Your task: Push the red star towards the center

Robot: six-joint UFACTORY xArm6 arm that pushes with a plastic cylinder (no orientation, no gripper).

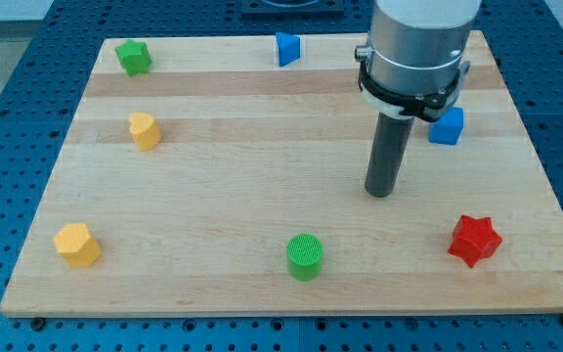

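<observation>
Dark tool, my tip (380,193), seemingly resting on bare wooden tabletop (213,196), touching nothing, holding nothing; well apart from red star (474,240).

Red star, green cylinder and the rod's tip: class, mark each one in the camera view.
red star (474,240): camera view, the middle of its top face.
green cylinder (305,252): camera view, its ridged round top.
my tip (380,193): camera view, the rod's very end, up and to the view's left of the red star.

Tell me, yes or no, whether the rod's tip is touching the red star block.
No: my tip rests on bare wood, clearly apart from the red star block, which lies toward the view's lower right of it.
</observation>
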